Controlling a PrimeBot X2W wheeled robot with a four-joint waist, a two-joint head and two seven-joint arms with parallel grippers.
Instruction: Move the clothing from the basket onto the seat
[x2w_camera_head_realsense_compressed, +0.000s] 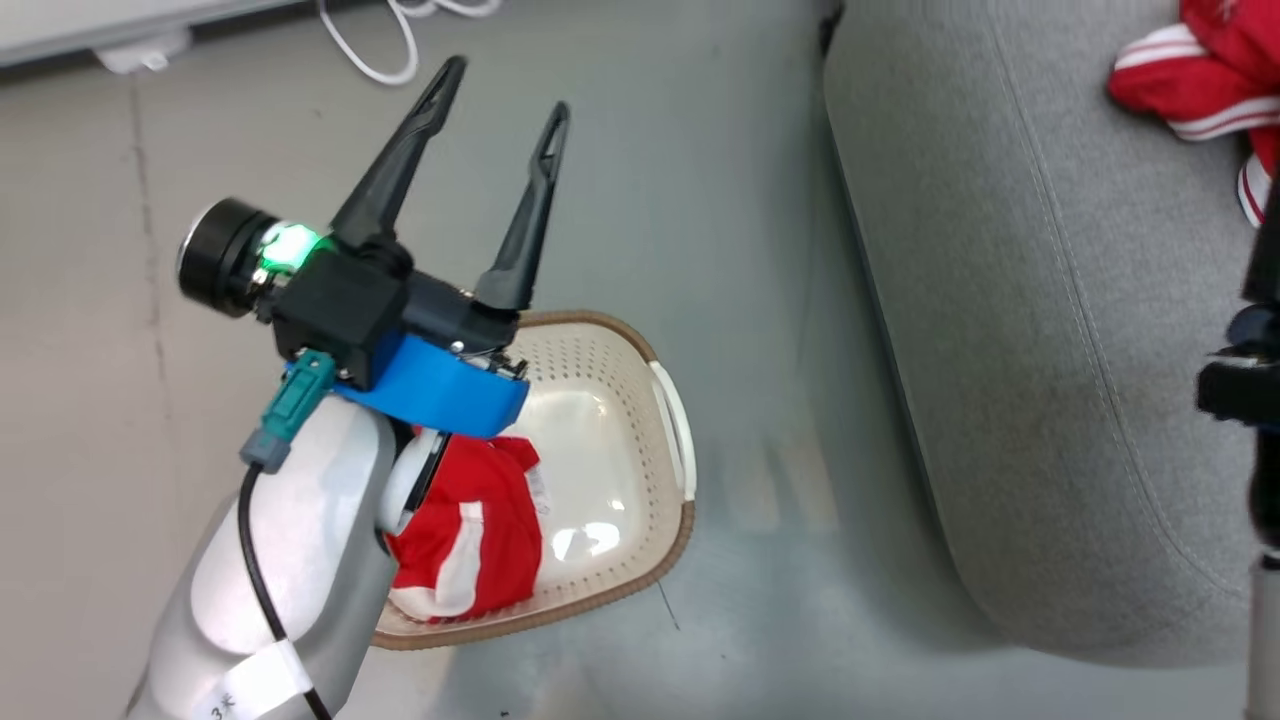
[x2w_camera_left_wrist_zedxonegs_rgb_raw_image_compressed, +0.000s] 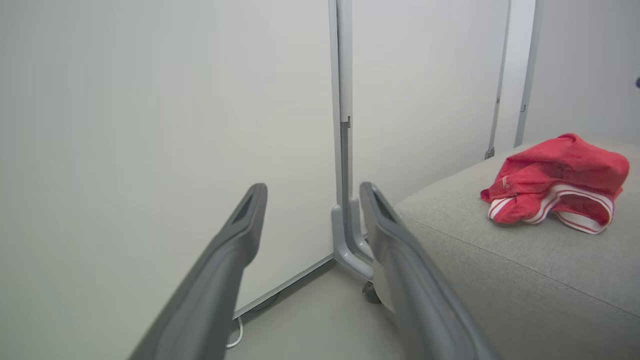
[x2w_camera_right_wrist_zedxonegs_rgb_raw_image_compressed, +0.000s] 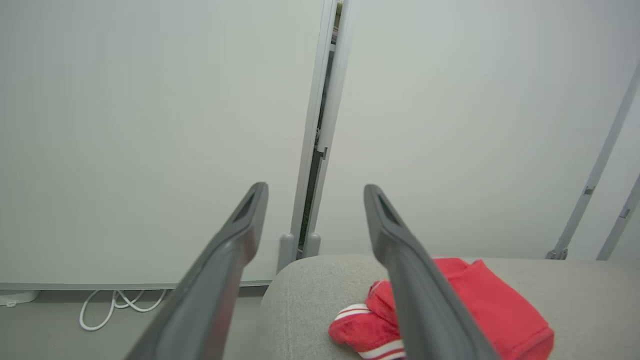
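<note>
Our left gripper (x2w_camera_head_realsense_compressed: 507, 88) is wide open and empty, reaching level past the basket (x2w_camera_head_realsense_compressed: 590, 318). One red garment (x2w_camera_head_realsense_compressed: 470, 540) sits inside, partly hidden behind our forearm (x2w_camera_head_realsense_compressed: 290, 560). Our right gripper (x2w_camera_right_wrist_zedxonegs_rgb_raw_image_compressed: 315, 194) is spread and empty too, with the second garment (x2w_camera_right_wrist_zedxonegs_rgb_raw_image_compressed: 480, 300) on the seat (x2w_camera_right_wrist_zedxonegs_rgb_raw_image_compressed: 575, 285) beyond its fingers, partly cut off.

head: looks down over basket (x2w_camera_head_realsense_compressed: 600, 365), seat (x2w_camera_head_realsense_compressed: 1050, 350) | wrists: level, facing wall (x2w_camera_left_wrist_zedxonegs_rgb_raw_image_compressed: 125, 125) | shared: seat
</note>
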